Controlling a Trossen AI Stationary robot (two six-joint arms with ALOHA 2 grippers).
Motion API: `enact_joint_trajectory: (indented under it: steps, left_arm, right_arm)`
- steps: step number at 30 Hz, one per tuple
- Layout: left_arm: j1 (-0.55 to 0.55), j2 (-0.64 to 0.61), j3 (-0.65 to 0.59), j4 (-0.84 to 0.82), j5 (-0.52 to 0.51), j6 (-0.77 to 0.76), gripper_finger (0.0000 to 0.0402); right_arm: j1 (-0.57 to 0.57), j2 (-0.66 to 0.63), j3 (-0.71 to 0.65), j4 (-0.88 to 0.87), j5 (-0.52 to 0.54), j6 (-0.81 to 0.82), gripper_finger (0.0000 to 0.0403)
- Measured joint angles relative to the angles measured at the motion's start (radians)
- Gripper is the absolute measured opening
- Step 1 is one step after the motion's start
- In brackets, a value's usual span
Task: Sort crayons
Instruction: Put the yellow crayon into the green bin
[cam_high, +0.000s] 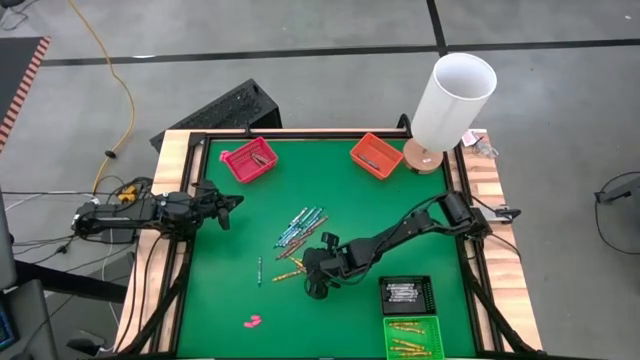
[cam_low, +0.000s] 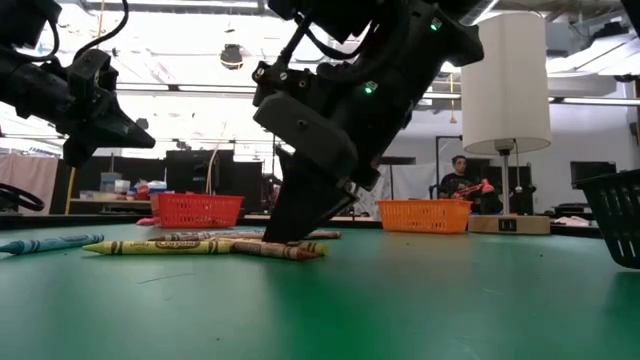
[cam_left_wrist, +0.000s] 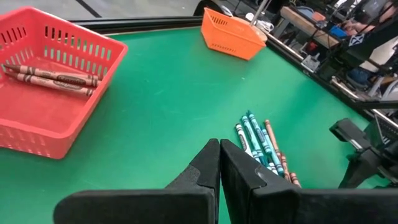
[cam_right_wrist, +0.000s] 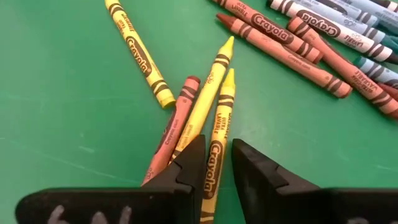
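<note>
Crayons (cam_high: 300, 228) mostly in a loose pile mid-tabletop (cam_high: 230, 290), just beyond the right gripper (cam_right_wrist: 216, 163). A few yellow and reddish ones lie fanned right at that gripper; its fingers straddle one yellow crayon (cam_right_wrist: 217, 146), tips down on the green surface, not closed on that crayon. A second yellow crayon (cam_right_wrist: 202, 106) and a reddish one (cam_right_wrist: 171, 134) sit touching alongside, just outside one finger. One lone yellow crayon (cam_right_wrist: 140, 56) lies apart further out. Teal and brown ones lie ahead of the gripper in the pile.

Left gripper (cam_left_wrist: 219, 163) hovers off the tabletop near the left edge, fingers pressed together, nothing in them. Red basket (cam_left_wrist: 56, 93) off to its side holds two brown crayons (cam_left_wrist: 53, 78); orange basket (cam_left_wrist: 233, 34) well beyond it.

Green bin (cam_high: 412, 337) with yellow crayons and black bin (cam_high: 405, 293) sit behind the right gripper, near the tabletop edge. Pink lump (cam_high: 252, 321) well apart from both.
</note>
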Motion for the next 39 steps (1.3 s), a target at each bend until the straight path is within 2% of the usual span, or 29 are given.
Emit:
enact_joint_trajectory:
  steps: [7,12,16,22,33,39]
  left_arm:
    - [0.000,0.000,0.000,0.000,0.000,0.000,0.0000]
    - [0.000,0.000,0.000,0.001,0.000,0.000,0.0000]
    - [0.000,0.001,0.000,0.001,0.000,0.000,0.0000]
    - [0.000,0.001,0.000,0.001,0.000,0.004,0.0000]
    - [0.000,0.001,0.000,0.001,0.000,0.004,0.0000]
    - [0.000,0.001,0.000,0.001,0.000,-0.012,0.0000]
  right_arm:
    - [-0.017,0.000,0.001,-0.015,-0.023,0.029,0.0088]
    - [-0.030,0.000,0.003,-0.058,-0.035,0.058,0.0050]
    - [-0.044,-0.003,0.003,-0.056,-0.088,0.061,0.0010]
    - [-0.059,-0.038,-0.001,-0.070,-0.120,0.063,0.0007]
    - [-0.099,-0.237,-0.003,-0.237,-0.109,0.052,0.0004]
    - [-0.020,-0.388,-0.001,-0.389,-0.109,0.081,0.0004]
